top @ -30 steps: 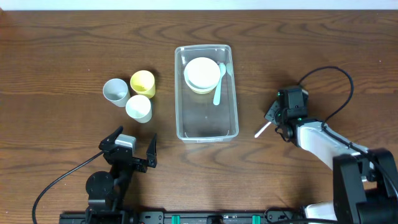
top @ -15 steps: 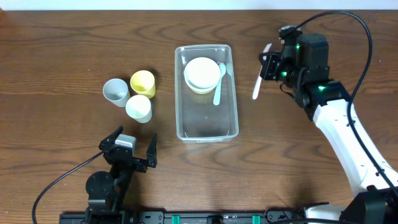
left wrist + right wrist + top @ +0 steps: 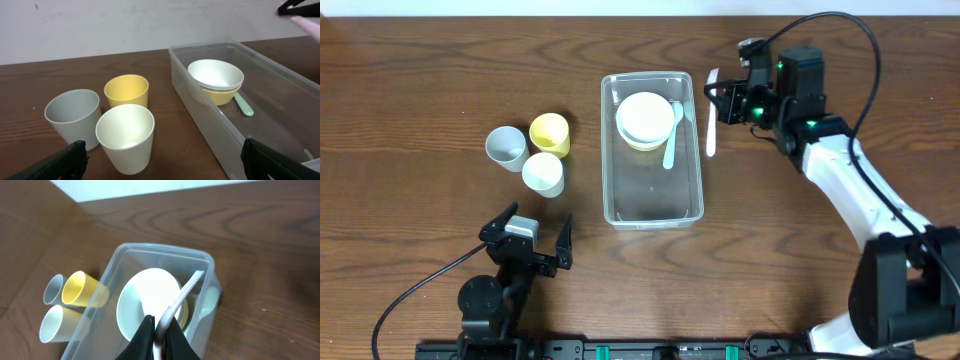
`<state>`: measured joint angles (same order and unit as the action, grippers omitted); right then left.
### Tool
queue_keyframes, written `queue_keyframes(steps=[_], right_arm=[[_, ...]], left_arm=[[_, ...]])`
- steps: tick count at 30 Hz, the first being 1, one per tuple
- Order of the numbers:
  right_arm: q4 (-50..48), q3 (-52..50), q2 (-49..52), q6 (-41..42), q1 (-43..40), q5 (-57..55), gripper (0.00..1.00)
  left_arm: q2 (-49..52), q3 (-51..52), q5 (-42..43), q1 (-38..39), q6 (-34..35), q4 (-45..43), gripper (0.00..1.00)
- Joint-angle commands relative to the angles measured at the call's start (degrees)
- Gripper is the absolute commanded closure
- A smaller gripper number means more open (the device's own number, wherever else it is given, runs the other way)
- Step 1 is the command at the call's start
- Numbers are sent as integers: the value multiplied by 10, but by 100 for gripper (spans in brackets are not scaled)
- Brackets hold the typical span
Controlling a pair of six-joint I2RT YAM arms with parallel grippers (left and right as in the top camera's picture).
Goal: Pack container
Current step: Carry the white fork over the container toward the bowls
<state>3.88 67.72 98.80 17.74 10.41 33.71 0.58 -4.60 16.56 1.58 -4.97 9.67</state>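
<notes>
Right pincer (image 3: 159, 331), mine: clamped on white utensil (image 3: 711, 135), held just beside container (image 3: 603, 160). Container: clear, mid-counter. My left pincer (image 3: 532, 230): spread apart, empty. Counter (image 3: 420, 80): dark grained wood. Wall (image 3: 100, 25): pale, plain.

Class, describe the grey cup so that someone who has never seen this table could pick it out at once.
Find the clear plastic container in the middle of the wooden table. To its left in the overhead view, three cups stand clustered. The grey cup stands farthest from the container; its neighbours are a yellow cup and a white cup.
</notes>
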Motion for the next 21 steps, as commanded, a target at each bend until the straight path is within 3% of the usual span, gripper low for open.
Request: queue_keyframes(steps=[1,16,21], right_arm=[[-20,10,17,7,12,44,99],[-30,10,26,15,57,-21,98],[-31,10,26,15,57,-28,94]], left_arm=[[-3,10,6,-3,-8,14,2],[-3,10,6,-3,-8,14,2],[-3,10,6,-3,-8,14,2]])
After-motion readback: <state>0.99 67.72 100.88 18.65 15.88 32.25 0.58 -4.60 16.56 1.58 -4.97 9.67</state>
